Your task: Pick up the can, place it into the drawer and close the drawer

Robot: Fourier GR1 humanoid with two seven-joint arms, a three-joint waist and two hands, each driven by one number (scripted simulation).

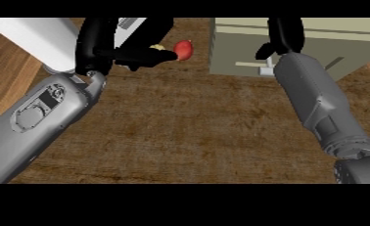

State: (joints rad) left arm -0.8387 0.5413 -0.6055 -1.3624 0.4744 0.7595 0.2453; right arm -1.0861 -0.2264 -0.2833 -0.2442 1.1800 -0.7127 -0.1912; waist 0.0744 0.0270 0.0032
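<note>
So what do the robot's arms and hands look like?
Both forearms are smooth grey shells, rounded like tubes. The left forearm has an oval panel outlined on it. The left hand and right hand are black, with thick fingers.

There was one red fruit (183, 49); one drawer unit (239, 49) at the counter's (188, 137) far edge; two hands (123, 39).

Right hand (284, 36) reaches over the drawer (339, 39).

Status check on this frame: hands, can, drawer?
Left hand up by white object, fingers unclear. Right hand over drawer unit. Can not visible. Red item beside left hand.
</note>
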